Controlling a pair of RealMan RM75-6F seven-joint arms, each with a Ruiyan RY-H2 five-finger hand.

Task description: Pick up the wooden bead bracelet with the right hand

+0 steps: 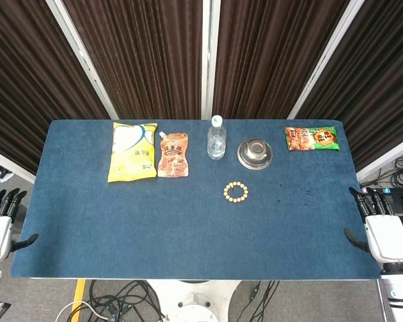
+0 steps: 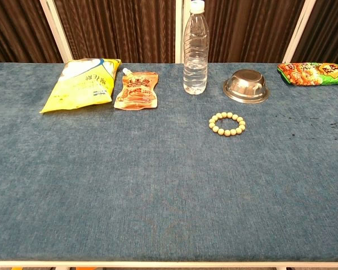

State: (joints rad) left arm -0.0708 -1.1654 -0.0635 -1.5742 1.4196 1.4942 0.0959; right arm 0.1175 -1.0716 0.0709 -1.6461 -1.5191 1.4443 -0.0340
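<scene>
The wooden bead bracelet [image 1: 235, 192] [image 2: 226, 124] lies flat on the blue table, a ring of pale beads just in front of the steel bowl. My right hand [image 1: 381, 228] hangs off the table's right edge, fingers apart and holding nothing, far from the bracelet. My left hand [image 1: 0, 225] hangs off the left edge, also empty with fingers apart. Neither hand shows in the chest view.
Along the back stand a yellow snack bag [image 1: 132, 151] [image 2: 81, 83], an orange pouch [image 1: 174, 155] [image 2: 137, 90], a water bottle [image 1: 216, 138] [image 2: 195, 48], an upturned steel bowl [image 1: 254, 153] [image 2: 246, 86] and a green-orange packet [image 1: 312, 139] [image 2: 314, 73]. Cables lie on the floor.
</scene>
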